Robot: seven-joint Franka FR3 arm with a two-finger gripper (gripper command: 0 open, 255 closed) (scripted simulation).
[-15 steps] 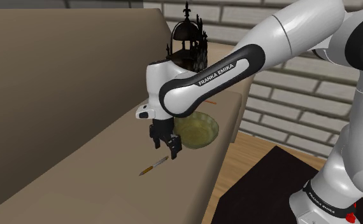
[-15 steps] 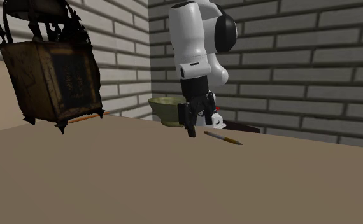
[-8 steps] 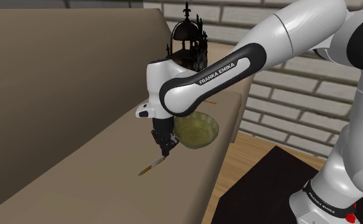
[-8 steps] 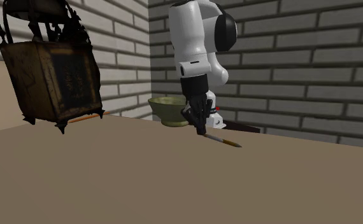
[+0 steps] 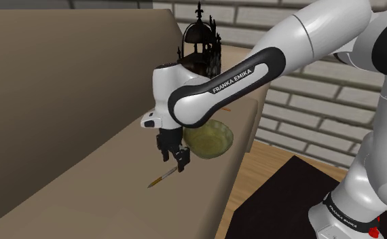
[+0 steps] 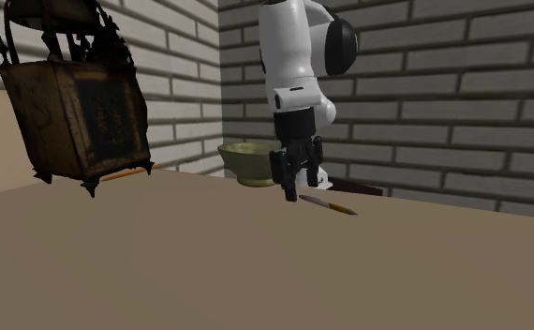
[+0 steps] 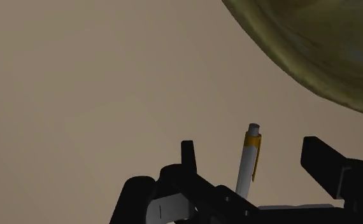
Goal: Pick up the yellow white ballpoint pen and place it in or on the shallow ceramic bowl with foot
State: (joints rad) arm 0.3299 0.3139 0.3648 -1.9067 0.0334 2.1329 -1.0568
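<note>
Tan counter (image 6: 256, 272) against grey brick walls (image 6: 443, 84); yellow-white ballpoint pen (image 7: 248, 162) lying flat on it near the olive bowl (image 7: 314, 44), between the spread, empty fingers (image 7: 188, 156) of the gripper (image 5: 174, 155), untouched.

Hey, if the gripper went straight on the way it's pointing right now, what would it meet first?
Most likely the pen: it lies between the open gripper fingers. The fingers themselves would probably land on the tan surface either side of it, though depth is hard to judge.
</note>
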